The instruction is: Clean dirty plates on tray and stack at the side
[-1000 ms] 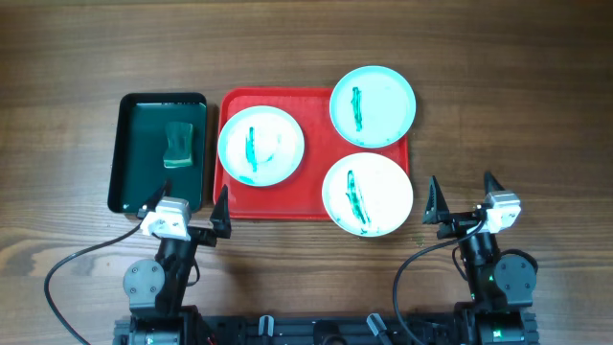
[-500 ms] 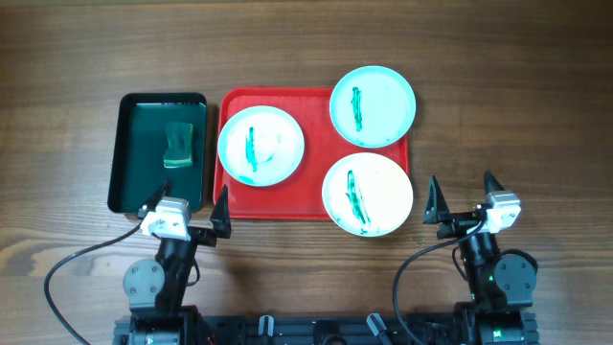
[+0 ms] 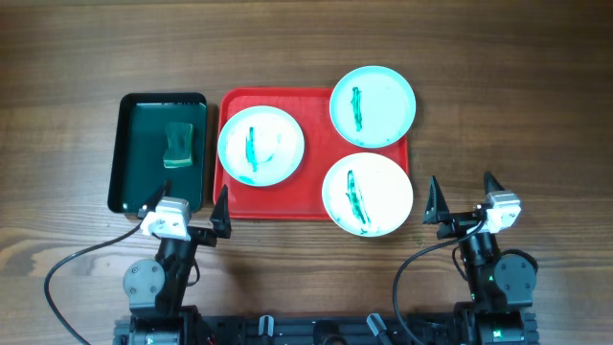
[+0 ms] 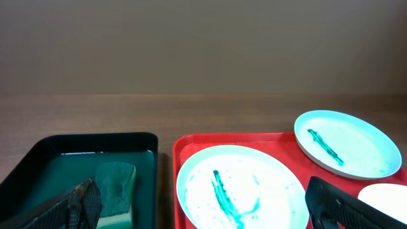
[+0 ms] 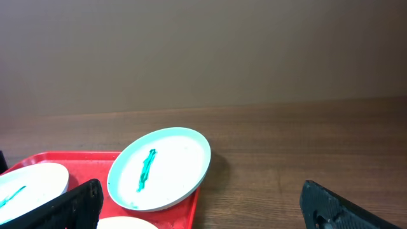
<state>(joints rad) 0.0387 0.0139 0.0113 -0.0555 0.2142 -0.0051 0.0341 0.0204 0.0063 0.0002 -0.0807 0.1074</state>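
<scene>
The red tray [image 3: 314, 197] lies mid-table with three green-streaked plates. One plate [image 3: 261, 146] lies flat at its left; it shows in the left wrist view [image 4: 241, 191]. A pale cyan plate [image 3: 373, 105] overhangs the tray's far right corner; it shows in the right wrist view [image 5: 160, 166]. A third plate [image 3: 367, 193] overhangs the near right rim. My left gripper [image 3: 187, 211] is open and empty, near the tray's near left corner. My right gripper [image 3: 464, 198] is open and empty, right of the tray.
A dark green tray [image 3: 159, 151] holding water and a green sponge [image 3: 179, 144] sits left of the red tray; the sponge also shows in the left wrist view [image 4: 116, 187]. Bare wooden table [image 3: 508, 115] lies to the right of the red tray.
</scene>
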